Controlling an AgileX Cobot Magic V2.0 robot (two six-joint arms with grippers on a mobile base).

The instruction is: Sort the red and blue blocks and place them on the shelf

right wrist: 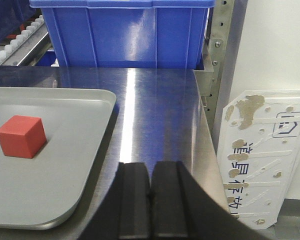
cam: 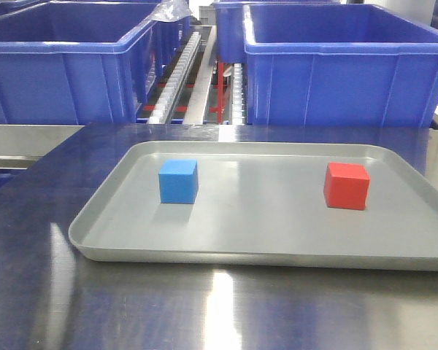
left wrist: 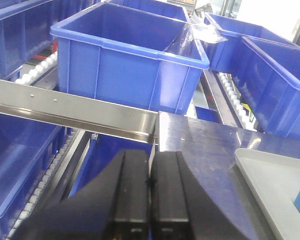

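Front view: no arm shows. A grey tray (cam: pixel 102 237) lies on the shiny steel surface (cam: pixel 204 313). The blue block (cam: pixel 178 181) sits on its left part and the red block (cam: pixel 346 186) on its right part, well apart, both flat on a face. Beyond the far edge stands the shelf (cam: pixel 22 138), with white roller tracks (cam: pixel 177 76) running between dark-blue crates (cam: pixel 343 65).

Left wrist view: the left jaws point away from the camera at the near bottom, their black fingers (left wrist: pixel 132 200) pressed together with nothing between them. They hang by the surface's left edge, near the shelf's front rail. A corner of the blue block shows on the tray at the far right edge.

Right wrist view: the right jaws are likewise together and empty, above bare surface just right of the tray. The red block rests on the tray to the left. Farther off stand a crate and a perforated steel post (right wrist: pixel 222 50); a stained white printed sheet (right wrist: pixel 260 155) leans at the right, before a white wall.
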